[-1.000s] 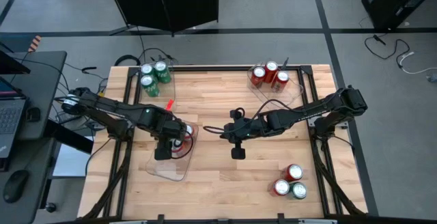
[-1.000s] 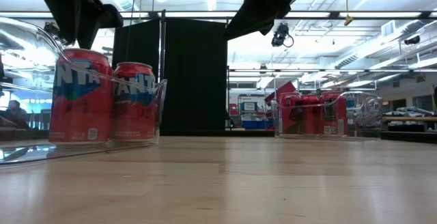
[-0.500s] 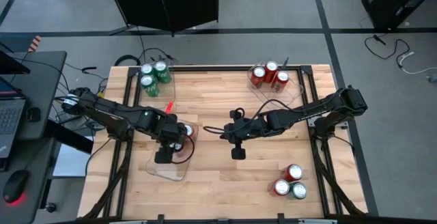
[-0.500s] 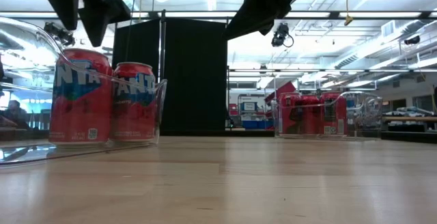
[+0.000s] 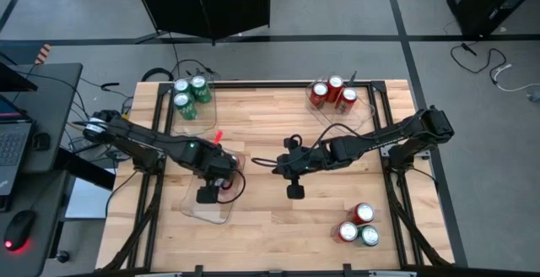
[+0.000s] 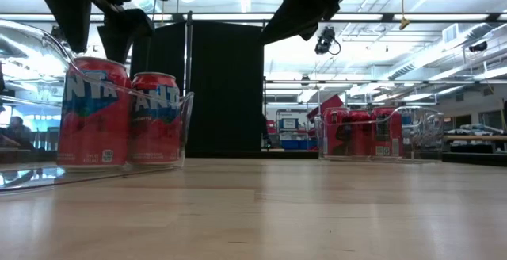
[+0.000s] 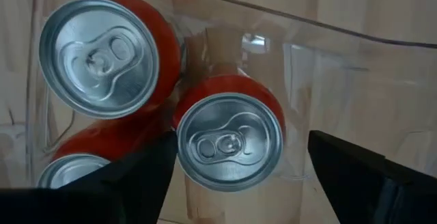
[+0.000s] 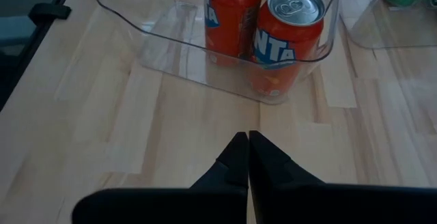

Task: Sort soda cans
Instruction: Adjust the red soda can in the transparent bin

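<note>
Hovering my left pincer (image 7: pixel 235 166) with fingers apart, I see a red silver-topped soda can (image 7: pixel 231 140) directly beneath, inside the clear plastic tray (image 7: pixel 355 80). My right pincer (image 8: pixel 247 157) is pressed together above the wooden counter (image 8: pixel 136 142).

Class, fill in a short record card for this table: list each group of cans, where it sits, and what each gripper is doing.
Green cans: three, in a clear tray at the far left corner
Far red cans: three, in a clear tray at the far right
Near tray: clear, holds three red cans, upright
Loose cans: two red and one green, bare table, near right
Left gripper: open, above a can in the near tray
Right gripper: shut, empty, over mid-table
</note>
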Controlling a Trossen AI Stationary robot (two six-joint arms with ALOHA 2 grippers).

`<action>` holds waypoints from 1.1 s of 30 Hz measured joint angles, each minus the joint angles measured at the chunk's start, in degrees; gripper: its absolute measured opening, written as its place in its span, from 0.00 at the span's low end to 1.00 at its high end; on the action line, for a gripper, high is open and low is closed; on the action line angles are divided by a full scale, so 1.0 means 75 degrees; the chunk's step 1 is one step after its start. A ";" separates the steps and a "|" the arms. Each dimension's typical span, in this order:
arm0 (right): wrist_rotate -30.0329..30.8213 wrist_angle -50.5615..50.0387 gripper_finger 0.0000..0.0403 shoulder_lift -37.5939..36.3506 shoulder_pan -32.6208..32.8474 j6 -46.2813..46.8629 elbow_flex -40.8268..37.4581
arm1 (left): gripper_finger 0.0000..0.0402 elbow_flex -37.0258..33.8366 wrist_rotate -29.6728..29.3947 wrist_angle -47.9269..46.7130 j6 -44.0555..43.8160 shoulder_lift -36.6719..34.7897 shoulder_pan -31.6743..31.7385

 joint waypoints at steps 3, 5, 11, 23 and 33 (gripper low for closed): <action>-0.0003 -0.0002 0.00 0.0000 0.0037 0.0000 0.0001 | 0.85 0.0011 -0.0044 -0.0055 0.0164 0.0164 0.0005; -0.0003 0.0001 0.00 0.0000 0.0055 0.0000 0.0001 | 0.85 -0.0015 -0.0101 -0.0097 0.0227 0.0295 0.0003; -0.0006 0.0000 0.00 0.0000 0.0071 -0.0006 0.0001 | 0.85 -0.0006 -0.0135 -0.0336 0.0254 0.0318 0.0012; -0.0006 -0.0003 0.00 0.0000 0.0071 -0.0009 0.0001 | 0.82 -0.0488 -0.0209 0.0402 0.0577 0.0305 0.0012; -0.0006 0.0000 0.00 0.0000 0.0071 -0.0009 0.0001 | 0.72 -0.0485 -0.0262 -0.0211 0.0781 0.0284 0.0012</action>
